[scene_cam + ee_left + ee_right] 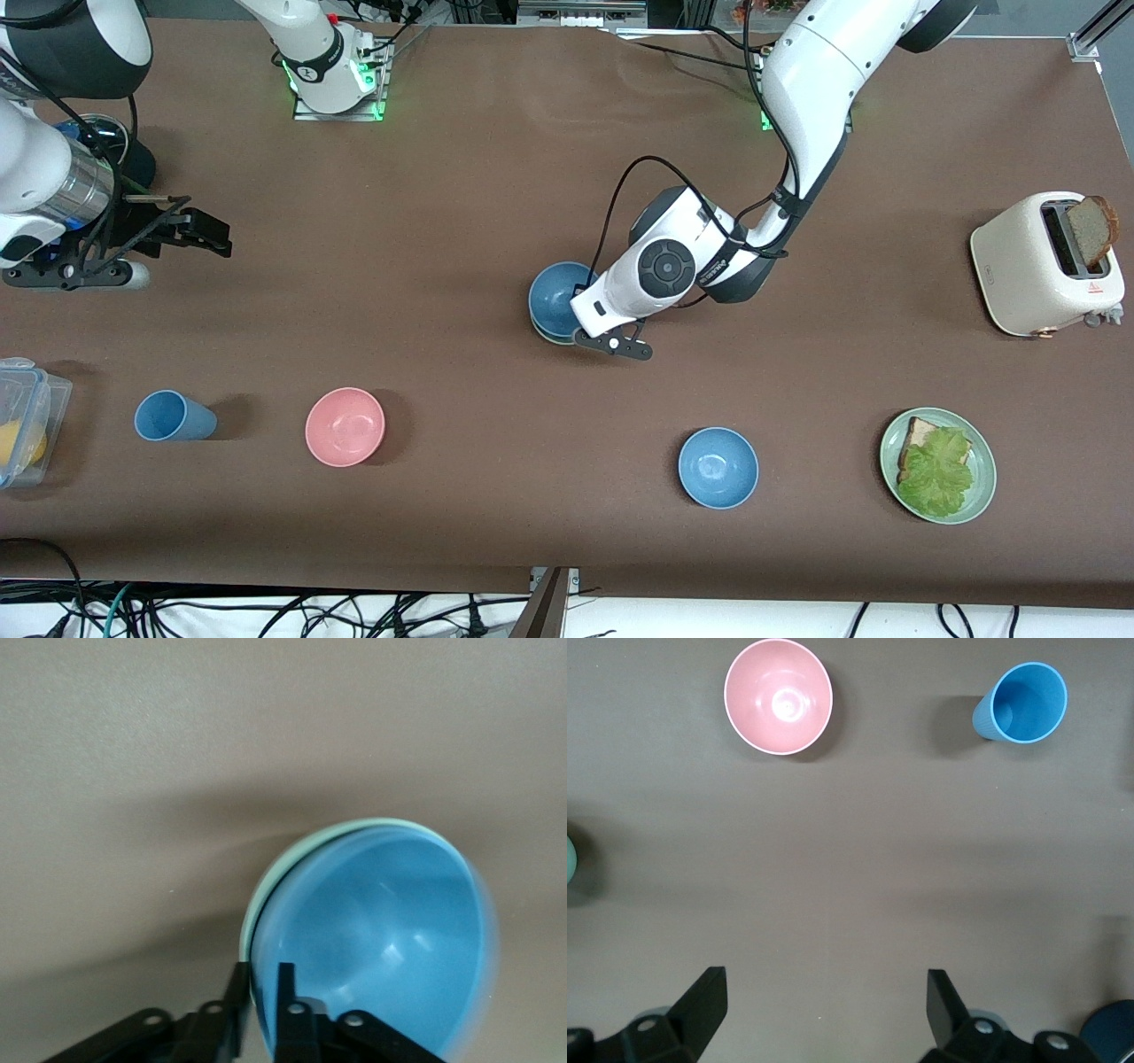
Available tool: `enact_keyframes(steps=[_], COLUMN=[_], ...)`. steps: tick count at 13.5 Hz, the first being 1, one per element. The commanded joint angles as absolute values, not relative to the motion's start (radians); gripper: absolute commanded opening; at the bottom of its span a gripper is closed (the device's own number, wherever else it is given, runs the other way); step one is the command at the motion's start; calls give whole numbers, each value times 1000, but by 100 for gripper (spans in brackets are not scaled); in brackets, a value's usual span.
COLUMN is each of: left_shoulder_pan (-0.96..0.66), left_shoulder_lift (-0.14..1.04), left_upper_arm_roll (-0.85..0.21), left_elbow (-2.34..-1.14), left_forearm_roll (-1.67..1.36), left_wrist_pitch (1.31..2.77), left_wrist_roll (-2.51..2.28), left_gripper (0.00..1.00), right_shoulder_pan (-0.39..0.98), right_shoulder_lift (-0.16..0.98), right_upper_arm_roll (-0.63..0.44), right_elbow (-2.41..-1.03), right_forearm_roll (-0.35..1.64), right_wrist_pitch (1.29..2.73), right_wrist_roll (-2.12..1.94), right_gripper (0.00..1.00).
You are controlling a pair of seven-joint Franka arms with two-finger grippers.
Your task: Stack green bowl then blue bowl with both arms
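The blue bowl [558, 292] sits nested in the green bowl [554, 338] near the middle of the table; only a pale rim of the green one shows under it. My left gripper [580, 337] is down at the stack's edge. In the left wrist view its jaws [261, 979] stand narrowly open astride the rim of the blue bowl [381, 939], one finger outside by the green bowl's rim [292, 859], the other inside and just off the wall. My right gripper [208, 235] waits open and holds nothing above bare table at the right arm's end [824, 992].
Nearer the front camera stand a brighter blue bowl [718, 467], a pink bowl [345, 426], a blue cup [173, 416] and a green plate [988, 470] with bread and lettuce. A toaster [1045, 266] is at the left arm's end. A plastic box [22, 416] is at the right arm's end.
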State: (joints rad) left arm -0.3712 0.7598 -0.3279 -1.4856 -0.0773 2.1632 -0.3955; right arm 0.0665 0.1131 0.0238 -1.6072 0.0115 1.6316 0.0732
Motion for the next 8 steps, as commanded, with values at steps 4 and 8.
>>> enact_keyframes(steps=[4, 8], left_shoulder_pan=[-374, -348], left_shoulder_lift=[715, 565], left_upper_arm_roll=[-318, -232], left_elbow=[-1451, -1444], left_forearm_roll=[-55, -52], left_wrist_pitch=[2113, 1895], left_wrist_roll=[-466, -466], left_gripper=[100, 100], right_shoulder_pan=[54, 54], right_shoulder_lift=[115, 115], right_upper_arm_roll=[34, 34], right_elbow=[-1594, -1594], right_forearm_roll=[5, 5], right_wrist_pitch=[1615, 1615], right_wrist_roll=[60, 60], right_gripper=[99, 99])
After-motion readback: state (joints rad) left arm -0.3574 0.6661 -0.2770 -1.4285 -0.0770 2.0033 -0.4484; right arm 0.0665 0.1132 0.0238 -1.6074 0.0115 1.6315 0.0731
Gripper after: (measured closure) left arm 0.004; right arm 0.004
